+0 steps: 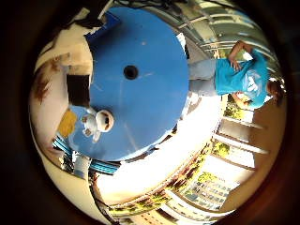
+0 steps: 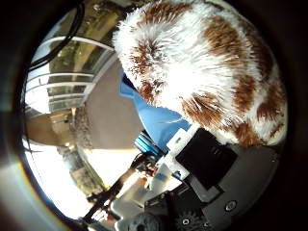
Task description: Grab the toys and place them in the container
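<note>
Clearly the furry brown-and-white toy (image 2: 211,67) lies close against the robot hand (image 2: 211,178); soft and light, best squeezed around its body. Whether the fingers close on it I cannot tell.

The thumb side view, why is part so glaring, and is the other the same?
Thumb side view: sunlit ground behind the furry brown and white toy is blown out white. Little finger side view: similar glare beside the blue table; the small white toy stays readable.

Harsh daylight, pavement blown out white beside blue table (image 1: 150,61). Heavy fisheye bend, dark vignette round edges. Furry toy (image 2: 207,62) up close, bright, fur tips soft.
</note>
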{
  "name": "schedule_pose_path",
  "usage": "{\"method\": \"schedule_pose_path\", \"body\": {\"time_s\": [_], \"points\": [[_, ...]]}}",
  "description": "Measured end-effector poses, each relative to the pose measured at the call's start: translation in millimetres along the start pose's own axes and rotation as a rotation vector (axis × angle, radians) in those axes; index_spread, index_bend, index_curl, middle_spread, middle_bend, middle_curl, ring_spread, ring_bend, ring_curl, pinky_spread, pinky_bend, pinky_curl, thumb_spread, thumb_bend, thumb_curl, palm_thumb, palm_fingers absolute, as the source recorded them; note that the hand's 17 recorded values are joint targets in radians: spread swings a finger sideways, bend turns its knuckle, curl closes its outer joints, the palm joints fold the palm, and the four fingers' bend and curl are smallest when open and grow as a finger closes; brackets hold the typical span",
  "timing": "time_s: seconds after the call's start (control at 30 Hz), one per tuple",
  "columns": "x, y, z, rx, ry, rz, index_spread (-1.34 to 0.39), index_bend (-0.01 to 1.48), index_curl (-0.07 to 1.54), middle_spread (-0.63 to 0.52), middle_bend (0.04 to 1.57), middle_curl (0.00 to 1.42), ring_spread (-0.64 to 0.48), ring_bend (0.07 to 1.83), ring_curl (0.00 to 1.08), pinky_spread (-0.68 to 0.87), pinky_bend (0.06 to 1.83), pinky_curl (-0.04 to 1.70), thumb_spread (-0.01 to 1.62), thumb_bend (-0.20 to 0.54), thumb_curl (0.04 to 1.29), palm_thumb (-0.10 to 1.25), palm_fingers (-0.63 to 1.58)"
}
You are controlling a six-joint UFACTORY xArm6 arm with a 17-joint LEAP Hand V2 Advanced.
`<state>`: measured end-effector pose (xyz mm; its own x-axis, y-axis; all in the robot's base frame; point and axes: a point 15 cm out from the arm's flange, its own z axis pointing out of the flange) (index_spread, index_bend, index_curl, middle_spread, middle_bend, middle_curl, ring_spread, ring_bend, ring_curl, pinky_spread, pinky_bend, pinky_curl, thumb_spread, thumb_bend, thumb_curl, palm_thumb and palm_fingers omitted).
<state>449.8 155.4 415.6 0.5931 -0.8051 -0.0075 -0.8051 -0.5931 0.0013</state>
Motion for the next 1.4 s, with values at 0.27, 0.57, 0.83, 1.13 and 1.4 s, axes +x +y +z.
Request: {"method": "schedule_pose_path", "body": {"time_s": [0.27, 0.57, 0.83, 1.13, 1.4], "points": [[-78, -40, -12, 0.112, -0.039, -0.035, -0.87, 0.69, 1.24, -0.16, 1.43, 0.96, -0.14, 1.57, 0.84, 0.13, 1.65, 0.87, 1.03, -0.014, 0.78, 0.98, 0.76], [-105, -124, 8, 0.292, -0.069, 0.051, -0.88, 0.66, 1.36, -0.15, 1.46, 0.96, -0.14, 1.58, 0.85, 0.12, 1.65, 0.89, 1.03, -0.02, 0.82, 0.96, 0.75], [-96, -183, 85, 0.313, -0.082, 0.123, -0.86, 0.71, 1.39, -0.14, 1.41, 0.92, -0.11, 1.55, 0.82, 0.12, 1.53, 0.9, 1.06, -0.037, 0.78, 0.77, 0.76], [-83, -190, 143, 0.245, -0.074, 0.071, -0.7, 0.26, 1.02, -0.07, 0.6, 0.56, 0.15, 0.99, 0.55, 0.32, 1.27, 0.75, 1.1, -0.051, 0.62, 0.62, -0.18], [-77, -187, 150, 0.229, -0.085, 0.026, -0.57, 0.14, 0.75, 0.0, 0.32, 0.41, 0.24, 0.7, 0.37, 0.43, 1.06, 0.6, 1.09, -0.044, 0.48, 0.52, -0.08]]}}
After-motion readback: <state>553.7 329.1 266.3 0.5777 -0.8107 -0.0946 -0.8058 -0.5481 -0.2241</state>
